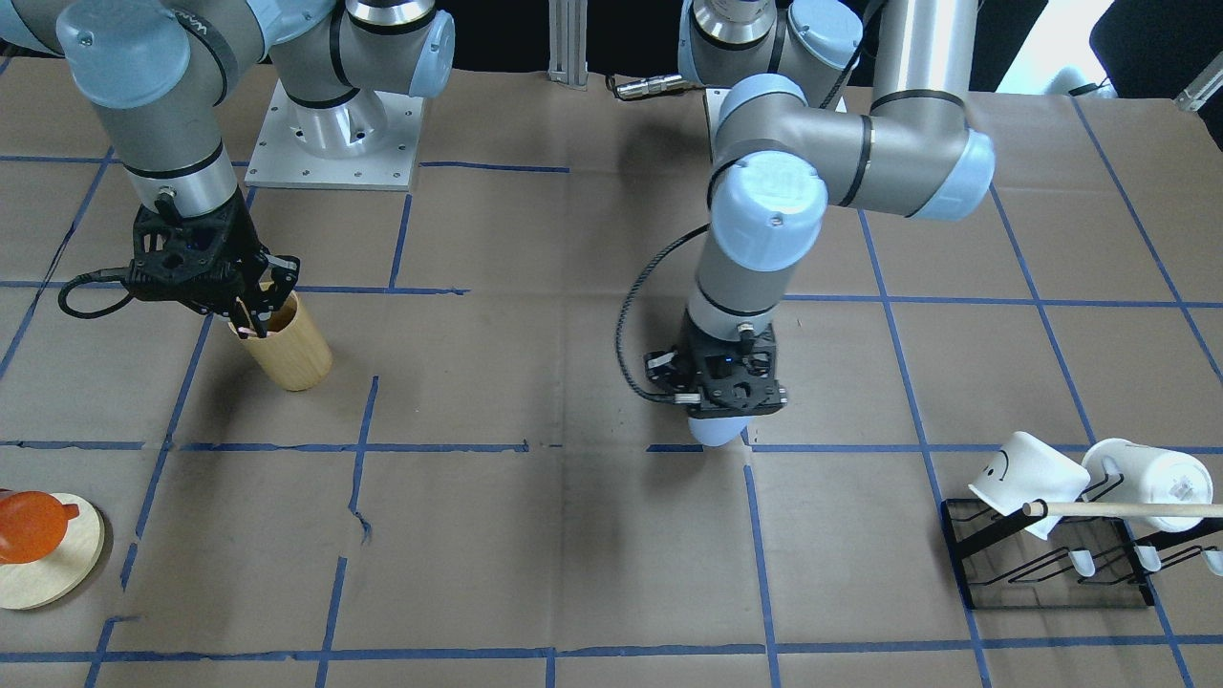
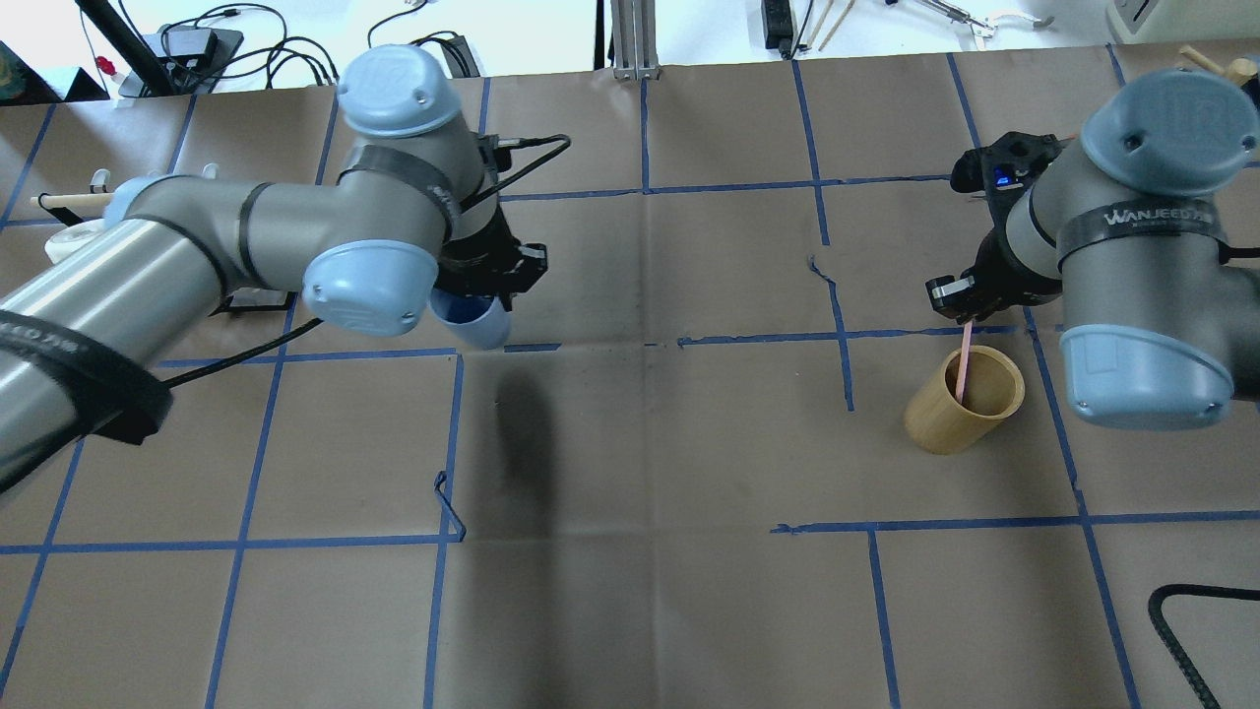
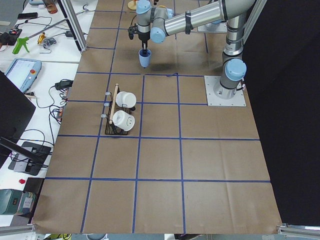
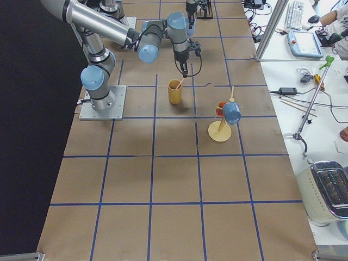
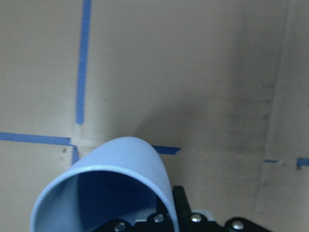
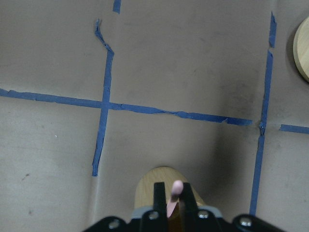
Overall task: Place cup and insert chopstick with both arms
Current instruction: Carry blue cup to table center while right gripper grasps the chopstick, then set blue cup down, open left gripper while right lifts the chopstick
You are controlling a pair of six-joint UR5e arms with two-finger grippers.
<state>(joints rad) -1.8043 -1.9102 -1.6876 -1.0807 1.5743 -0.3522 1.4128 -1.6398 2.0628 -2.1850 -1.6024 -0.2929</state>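
My left gripper (image 2: 482,295) is shut on the rim of the light blue cup (image 2: 474,323) and holds it tilted, a little above the table near a tape crossing. The cup also shows in the front view (image 1: 717,433) and in the left wrist view (image 5: 120,179). My right gripper (image 2: 963,313) is closing on the top of a pale pink chopstick (image 2: 966,359). The chopstick's lower end is inside the tan wooden cylinder (image 2: 960,404). In the right wrist view the chopstick (image 6: 175,189) sits between the fingers, over the cylinder (image 6: 147,188).
A black rack (image 1: 1051,573) with white mugs (image 1: 1027,470) and a beige wooden rod (image 1: 1127,509) stands on the robot's left side. A round wooden stand (image 1: 57,573) with an orange cup (image 1: 29,526) is on its right side.
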